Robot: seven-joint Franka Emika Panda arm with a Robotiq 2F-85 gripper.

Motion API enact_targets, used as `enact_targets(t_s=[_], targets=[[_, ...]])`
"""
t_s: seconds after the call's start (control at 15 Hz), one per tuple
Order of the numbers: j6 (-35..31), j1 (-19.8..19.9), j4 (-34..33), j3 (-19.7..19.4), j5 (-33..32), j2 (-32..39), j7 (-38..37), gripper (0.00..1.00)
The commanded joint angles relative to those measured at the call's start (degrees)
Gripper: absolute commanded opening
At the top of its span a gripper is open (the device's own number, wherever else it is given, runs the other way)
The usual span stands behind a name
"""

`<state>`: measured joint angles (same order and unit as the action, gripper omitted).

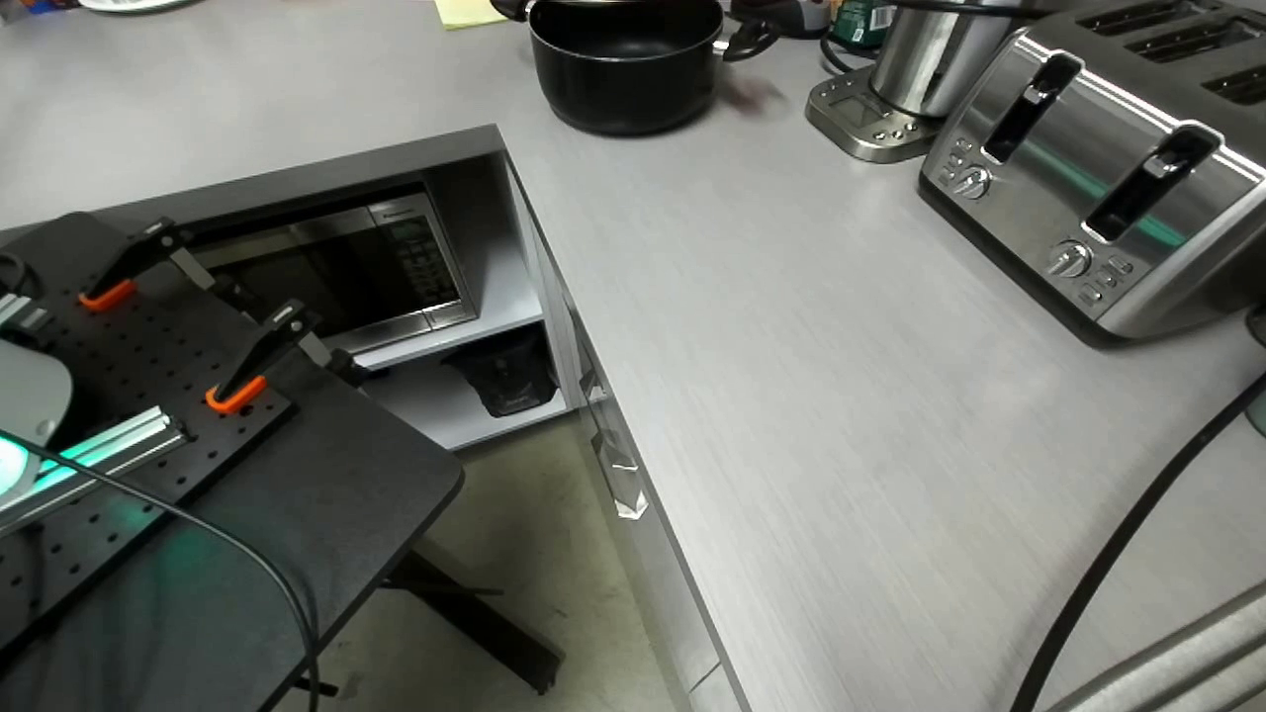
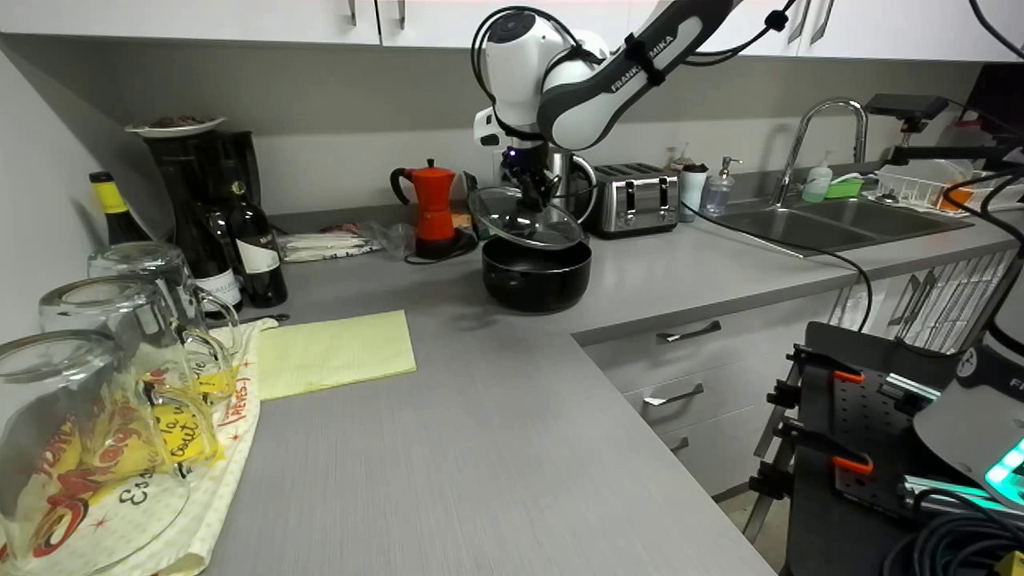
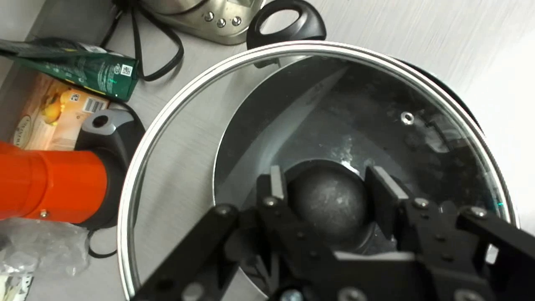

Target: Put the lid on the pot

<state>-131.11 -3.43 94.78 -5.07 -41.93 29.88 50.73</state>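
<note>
In an exterior view, the clear glass lid (image 2: 500, 210) hangs tilted above the black pot (image 2: 536, 280), its left side higher than its right. Its lower right edge comes close to the pot's rim; whether they touch I cannot tell. My gripper (image 3: 328, 184) is shut on the lid's dark round knob (image 3: 328, 205), one finger on each side. Through the glass in the wrist view, the pot's rim shows off-centre, with the lid's left part reaching out over the counter. A pot handle (image 3: 292, 35) pokes out beyond the lid's upper edge.
A red moka pot (image 2: 433, 208) stands left of the pot at the back. The steel toaster (image 1: 1098, 188) and a kettle base (image 1: 870, 124) are on the pot's other side. Bottles (image 2: 256, 248), glass mugs (image 2: 72, 448) and a yellow cloth (image 2: 336, 352) occupy the counter's left.
</note>
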Motion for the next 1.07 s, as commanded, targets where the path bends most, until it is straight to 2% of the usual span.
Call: enact_targets(t_s=[0.0,0.53,1.0], targets=[[2.5,0.2,4.3,0.7,-3.2,-4.5,-2.6,0.25],[15.0,0.1,-2.7,2.6,-2.0,0.3,-1.6,0.25],[22.3,1.1,-15.3,3.5,0.5,9.2,0.5,0.25]])
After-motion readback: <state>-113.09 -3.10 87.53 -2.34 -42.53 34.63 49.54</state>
